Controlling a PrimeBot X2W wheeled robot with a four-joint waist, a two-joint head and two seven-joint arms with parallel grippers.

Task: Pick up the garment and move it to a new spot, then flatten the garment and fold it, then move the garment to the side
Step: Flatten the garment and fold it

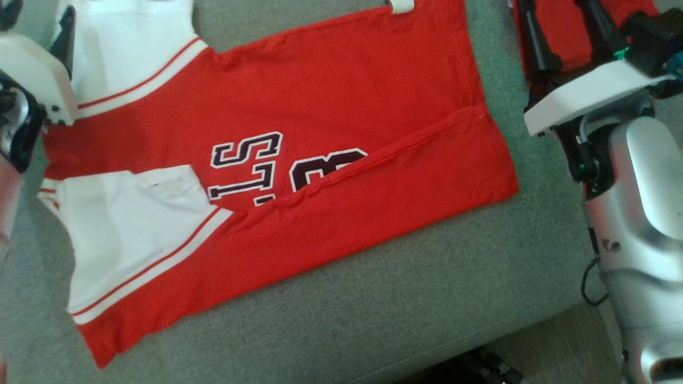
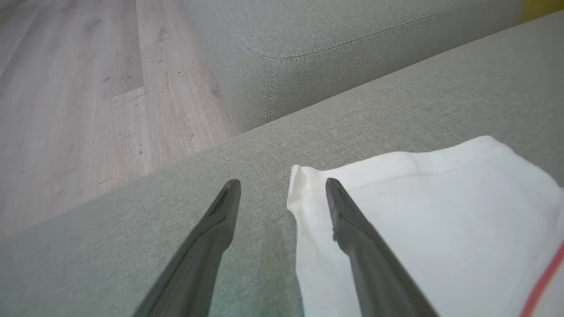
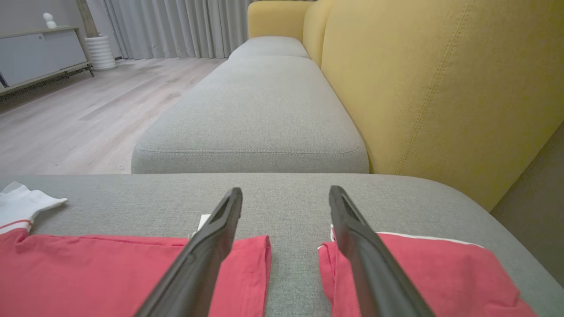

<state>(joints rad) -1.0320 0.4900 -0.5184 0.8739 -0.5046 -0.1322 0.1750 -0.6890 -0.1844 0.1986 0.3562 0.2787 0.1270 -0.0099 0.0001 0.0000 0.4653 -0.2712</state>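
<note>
One red garment (image 1: pixel 341 96) on grey cushion (image 1: pixel 373 309), yellow backrest (image 3: pixel 440 88), wood floor (image 3: pixel 88 119)

Sofa (image 1: pixel 405 298) and room
A grey seat cushion (image 3: pixel 246 110) is backed by a yellow backrest (image 3: pixel 440 88); wood floor (image 2: pixel 66 88), curtains (image 3: pixel 176 26) and a white vase (image 3: pixel 100 52) are seen beyond.

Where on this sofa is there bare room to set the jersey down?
Free: the grey strip between the jersey and the cushion's front edge, and the next seat cushion along the yellow backrest. Crowded: the narrow gap between jersey hem and the second red garment.
</note>
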